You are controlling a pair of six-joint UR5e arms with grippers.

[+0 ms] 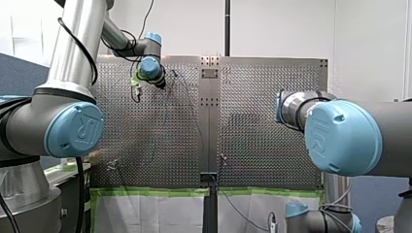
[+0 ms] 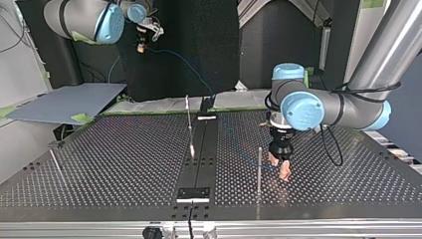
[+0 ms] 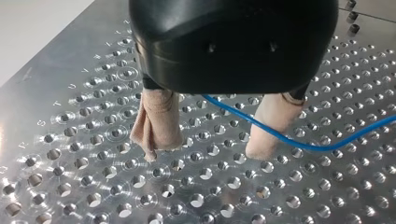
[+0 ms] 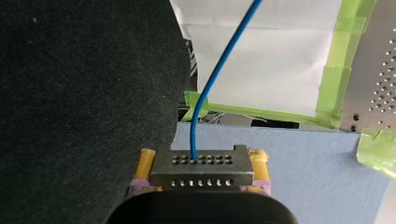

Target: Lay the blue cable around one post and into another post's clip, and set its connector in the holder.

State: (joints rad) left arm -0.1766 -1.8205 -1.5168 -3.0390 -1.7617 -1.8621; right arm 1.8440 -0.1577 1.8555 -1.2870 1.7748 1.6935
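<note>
My right gripper is shut on the grey connector, which sits between its yellow pads. The blue cable leaves the connector's top. In the top view this gripper hangs high off the table's far edge, and the cable sags from it toward the table. My left gripper is open, its beige fingertips down at the perforated plate. The cable runs between its fingers. In the top view my left gripper stands just right of a thin post.
A second post rises near the table's middle strip, and a third leans at the top view's left. A small black plate lies on the strip near the front edge. Green tape and a blue-grey sheet border the table.
</note>
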